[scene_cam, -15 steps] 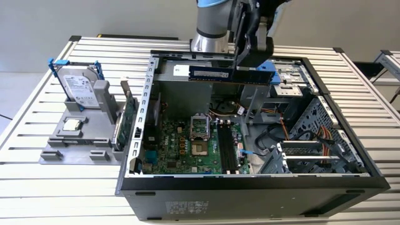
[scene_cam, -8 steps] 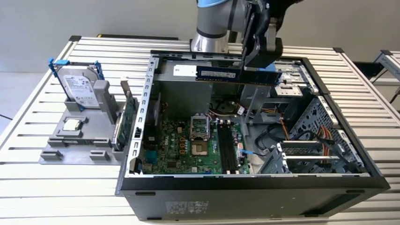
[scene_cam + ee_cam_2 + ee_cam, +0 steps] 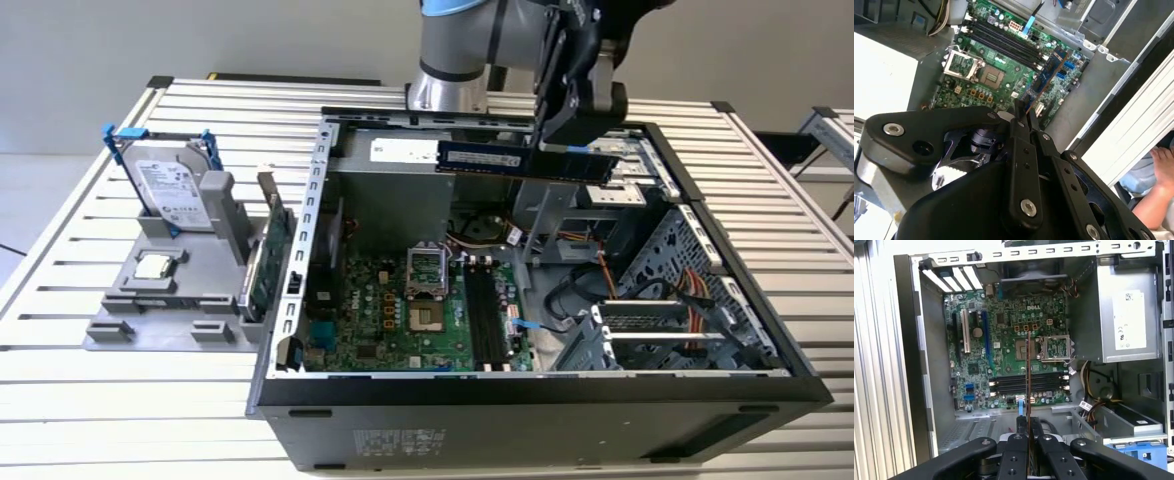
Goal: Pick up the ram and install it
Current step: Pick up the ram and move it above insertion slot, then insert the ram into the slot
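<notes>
Two fingers (image 3: 1016,457) of my gripper (image 3: 574,146) are pinched on the ram (image 3: 514,157). They grip it near its middle, so the stick hangs level, high above the memory slots (image 3: 483,322) and somewhat beyond them toward the drive bays of the open case (image 3: 534,395). In the first wrist view I see the ram as a thin edge crossing the slots at right angles, and the exterior view agrees: its long side runs across them, not along them. To do this well, I judge the wrist must bring that long edge parallel to one slot. The stick should be centred between the white latches (image 3: 1066,381) at the slot's ends and kept upright. Though the grip is about central, I'd watch the free ends for tipping.
</notes>
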Action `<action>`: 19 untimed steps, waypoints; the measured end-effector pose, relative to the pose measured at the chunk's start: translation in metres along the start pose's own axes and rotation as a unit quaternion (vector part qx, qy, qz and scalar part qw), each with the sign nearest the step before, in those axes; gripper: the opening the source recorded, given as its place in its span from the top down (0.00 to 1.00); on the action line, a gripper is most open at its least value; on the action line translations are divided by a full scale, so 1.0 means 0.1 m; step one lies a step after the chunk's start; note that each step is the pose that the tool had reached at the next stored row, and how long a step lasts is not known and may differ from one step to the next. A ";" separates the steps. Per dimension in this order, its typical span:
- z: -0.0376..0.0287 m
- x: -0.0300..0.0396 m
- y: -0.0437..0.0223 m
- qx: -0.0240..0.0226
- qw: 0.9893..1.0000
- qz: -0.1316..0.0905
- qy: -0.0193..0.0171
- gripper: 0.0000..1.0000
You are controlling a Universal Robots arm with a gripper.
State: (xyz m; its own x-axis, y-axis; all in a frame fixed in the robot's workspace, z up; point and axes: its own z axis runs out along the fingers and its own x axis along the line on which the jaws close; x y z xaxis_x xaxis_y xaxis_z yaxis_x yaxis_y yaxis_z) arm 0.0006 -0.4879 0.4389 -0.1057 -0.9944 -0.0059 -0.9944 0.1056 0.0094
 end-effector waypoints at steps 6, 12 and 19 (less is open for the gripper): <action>0.002 -0.010 -0.090 0.000 1.000 0.004 0.000 1.00; 0.004 -0.017 -0.161 0.000 1.000 0.007 0.000 1.00; 0.004 -0.021 -0.196 0.000 1.000 0.008 0.000 1.00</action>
State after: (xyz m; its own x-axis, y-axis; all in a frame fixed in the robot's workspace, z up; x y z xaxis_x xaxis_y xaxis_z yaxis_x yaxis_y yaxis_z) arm 0.0203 -0.4879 0.4383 -0.1210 -0.9926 -0.0059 -0.9926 0.1209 0.0094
